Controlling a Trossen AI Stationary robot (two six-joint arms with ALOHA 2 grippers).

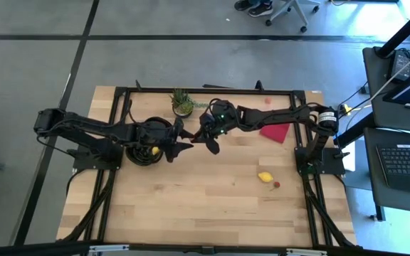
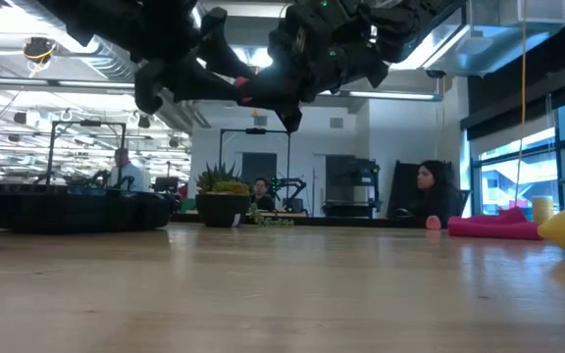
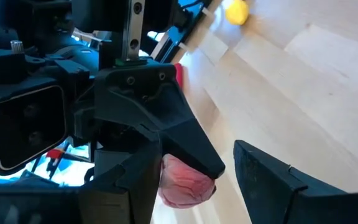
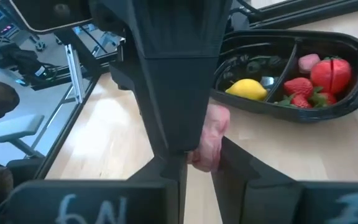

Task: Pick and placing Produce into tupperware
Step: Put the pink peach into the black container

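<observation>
Right tool (image 4: 197, 163) gripping half-hidden pink berry (image 4: 209, 138), left tool (image 3: 191, 186) open

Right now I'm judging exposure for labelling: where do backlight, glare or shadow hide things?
Low view: bright ceiling lights leave the arms overhead as black silhouettes. Right wrist view: the tupperware rim glints, its strawberries well lit; the pink piece in the right gripper sits shaded. High view: the lemon on the table is evenly lit.
</observation>
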